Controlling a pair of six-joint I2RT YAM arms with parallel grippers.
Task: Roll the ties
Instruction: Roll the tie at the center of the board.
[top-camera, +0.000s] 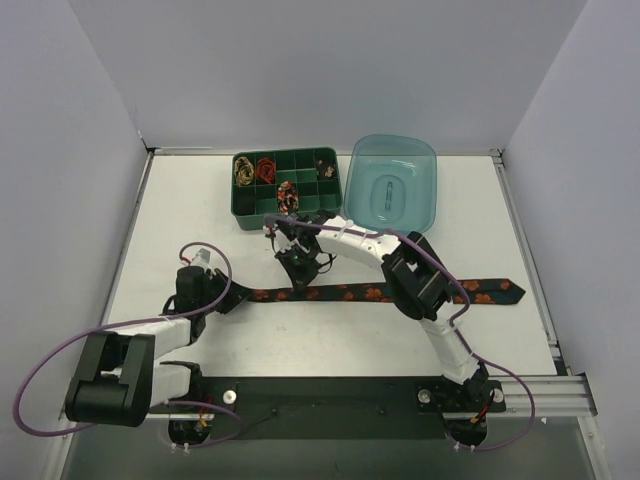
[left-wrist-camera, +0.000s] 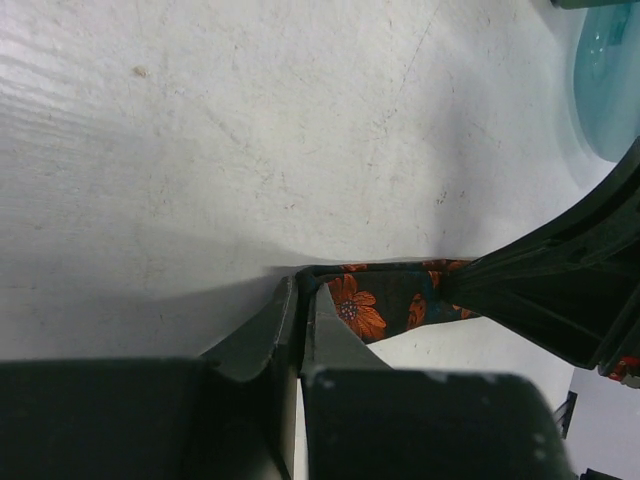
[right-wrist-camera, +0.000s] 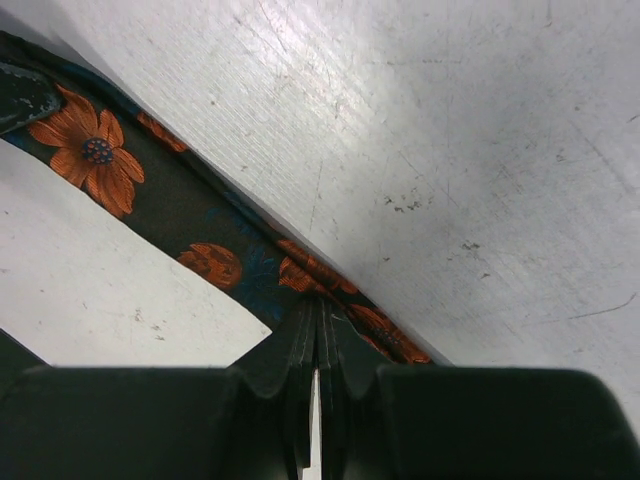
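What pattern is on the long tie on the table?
The tie has orange flowers on black; the right wrist view shows it best.

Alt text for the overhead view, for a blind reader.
A flowered black tie lies stretched across a white table, pinched by the left gripper at one end and the right gripper nearby. Behind: a green box of rolled ties, a blue tub.

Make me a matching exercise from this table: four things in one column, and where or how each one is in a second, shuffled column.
1. flowered tie
2. green box
3. blue tub
4. left claw

A. just right of the green box
B. shut on the tie's narrow end
C. stretched flat across the table
D. holds rolled ties in its compartments

Pairs: 1-C, 2-D, 3-A, 4-B
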